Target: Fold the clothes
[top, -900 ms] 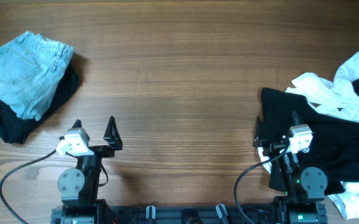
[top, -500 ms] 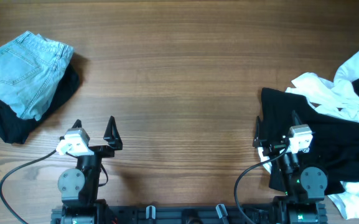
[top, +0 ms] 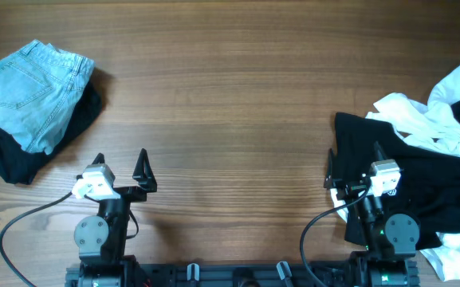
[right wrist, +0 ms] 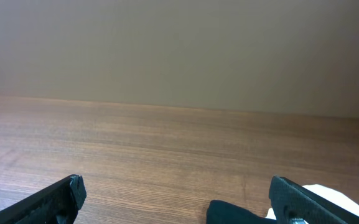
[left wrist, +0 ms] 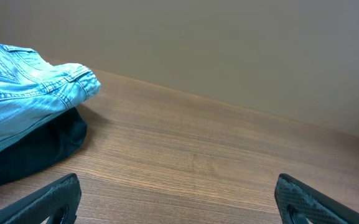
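Observation:
Folded light-blue jeans lie on a folded black garment at the far left; both also show in the left wrist view. A loose heap of black clothes and white clothes lies at the right. My left gripper is open and empty near the front edge, right of the folded stack. My right gripper is open and empty, resting over the heap's left edge; a black corner shows between its fingers.
The wooden table spreads between the two piles. The arm bases and cables sit along the front edge. A plain wall stands behind the table's far edge.

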